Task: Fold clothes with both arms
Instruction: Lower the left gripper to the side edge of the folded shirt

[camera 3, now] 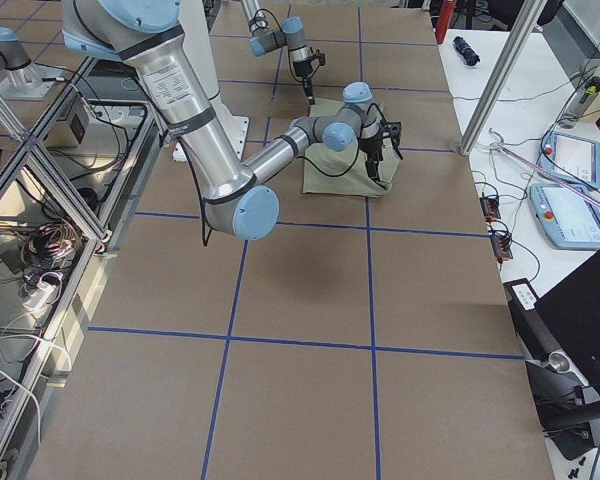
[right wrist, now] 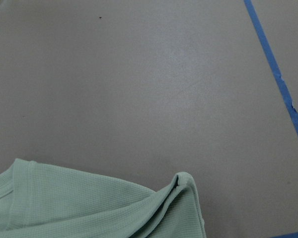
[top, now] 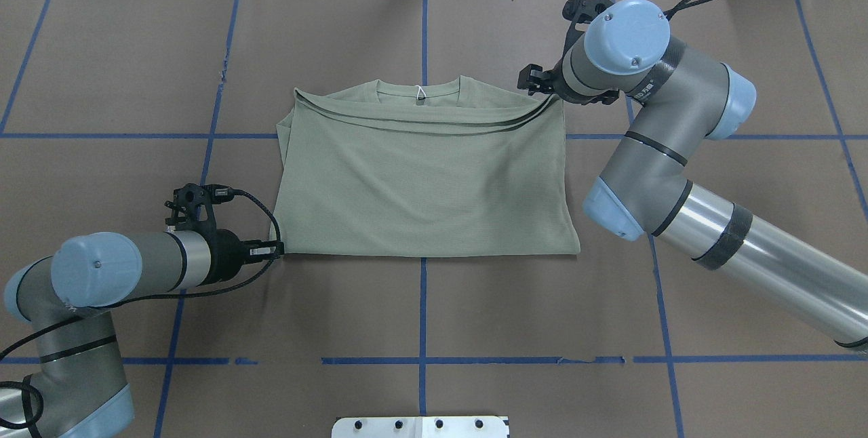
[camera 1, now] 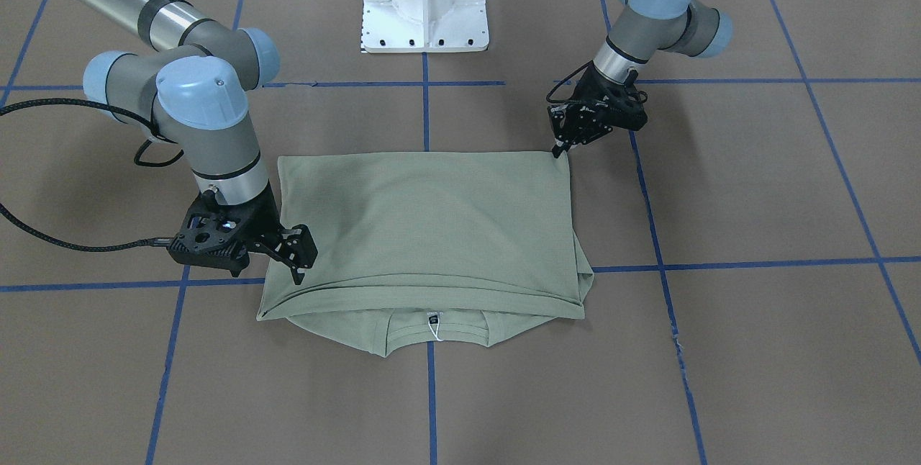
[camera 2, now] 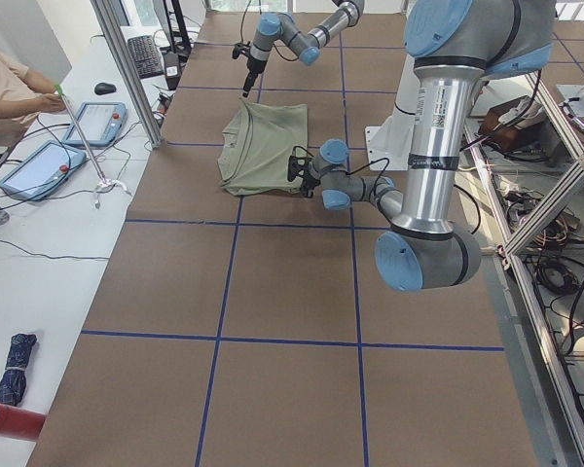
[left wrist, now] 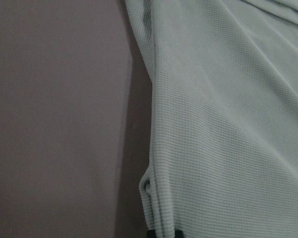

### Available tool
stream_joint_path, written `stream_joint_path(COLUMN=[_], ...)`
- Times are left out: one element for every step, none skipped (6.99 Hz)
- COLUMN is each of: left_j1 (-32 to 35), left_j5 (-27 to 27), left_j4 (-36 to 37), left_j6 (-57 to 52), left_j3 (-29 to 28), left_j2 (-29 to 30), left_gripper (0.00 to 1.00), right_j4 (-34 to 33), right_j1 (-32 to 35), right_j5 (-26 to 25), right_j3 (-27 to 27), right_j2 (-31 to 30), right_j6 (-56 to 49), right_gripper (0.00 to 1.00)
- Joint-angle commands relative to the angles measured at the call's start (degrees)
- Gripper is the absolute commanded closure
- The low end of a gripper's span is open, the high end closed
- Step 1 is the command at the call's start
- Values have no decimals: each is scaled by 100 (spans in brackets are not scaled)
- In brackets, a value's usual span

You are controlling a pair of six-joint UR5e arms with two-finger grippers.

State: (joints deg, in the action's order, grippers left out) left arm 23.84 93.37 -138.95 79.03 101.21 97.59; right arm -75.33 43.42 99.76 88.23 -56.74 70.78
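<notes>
The pale sage-green shirt [camera 1: 432,220] lies folded in a flat rectangle at mid-table [top: 420,180]. Its ribbed collar with the black label [camera 1: 434,324] sticks out on the side far from the robot. My left gripper [camera 1: 560,150] is at the shirt's near corner [top: 277,249]. In the left wrist view its fingertips [left wrist: 161,233] are shut on the folded edge [left wrist: 154,198]. My right gripper [camera 1: 298,276] hovers above the far corner beside the collar [top: 539,85] and is wide open. The right wrist view shows that corner bunched up [right wrist: 184,183] but not the fingertips.
The white pedestal base [camera 1: 424,4] stands behind the shirt. Blue tape lines [top: 422,309] mark a grid on the brown tabletop. A side bench with tablets [camera 2: 39,165], an operator [camera 2: 10,92] and a metal post [camera 2: 127,68] lie beyond the far table edge.
</notes>
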Motion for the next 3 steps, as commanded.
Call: stream_joint_path(left_j1=[242, 505, 1029], left_j5=[6, 6, 14], left_j4=[9, 9, 17], left_j6=[-254, -839, -1480], left_j3=[4, -22, -214], left_j2=[-38, -186, -170], left_gripper=[100, 100, 100], right_j4=[1, 1, 1], right_j1=[0, 0, 0], right_j5=[0, 0, 0], right_j3=[-8, -8, -8], right_j2=[-4, -4, -4], right_j6=[-3, -3, -3], right_gripper=[0, 0, 0])
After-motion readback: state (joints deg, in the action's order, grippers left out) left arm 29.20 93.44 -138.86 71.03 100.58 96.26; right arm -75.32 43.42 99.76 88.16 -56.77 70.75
